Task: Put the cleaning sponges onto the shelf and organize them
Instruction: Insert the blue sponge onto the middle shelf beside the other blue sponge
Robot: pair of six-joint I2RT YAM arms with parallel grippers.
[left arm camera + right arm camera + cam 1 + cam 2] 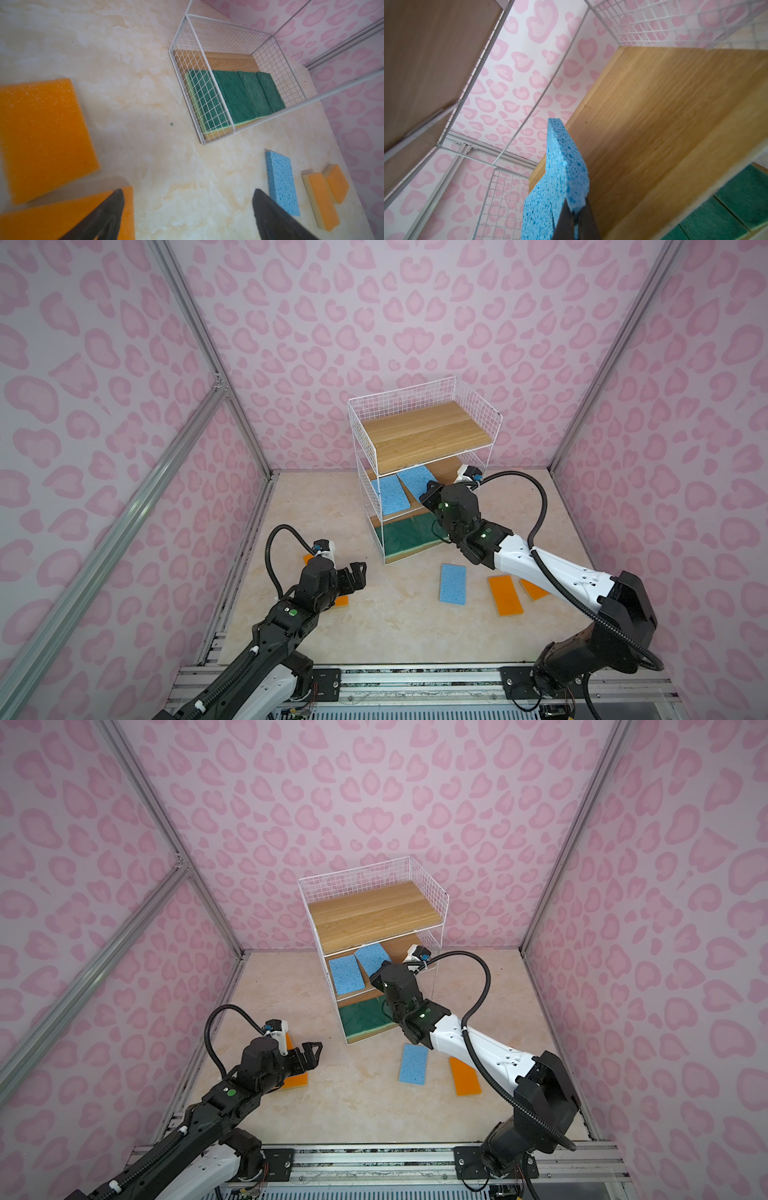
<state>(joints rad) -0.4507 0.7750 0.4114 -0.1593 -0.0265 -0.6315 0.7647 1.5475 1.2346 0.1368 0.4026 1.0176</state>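
Observation:
The white wire shelf (478, 414) (432, 894) stands at the back of the floor. Inside its middle tier my right gripper (576, 200) is shut on the edge of a light blue sponge (564, 158) (415, 485), held tilted beside another blue sponge (388, 497) (537, 207) that lies on the board. Several green sponges (403, 537) (239, 95) lie in a row on the bottom tier. A third blue sponge (453, 584) (280, 182) lies on the floor. My left gripper (357, 574) (188, 191) hovers open and holds nothing, above two orange sponges (41, 135) (52, 220).
Two more orange sponges (505, 595) (534, 589) lie on the floor under my right arm. Pink patterned walls with aluminium posts (216, 377) close in the cell. A metal rail (415, 680) runs along the front edge.

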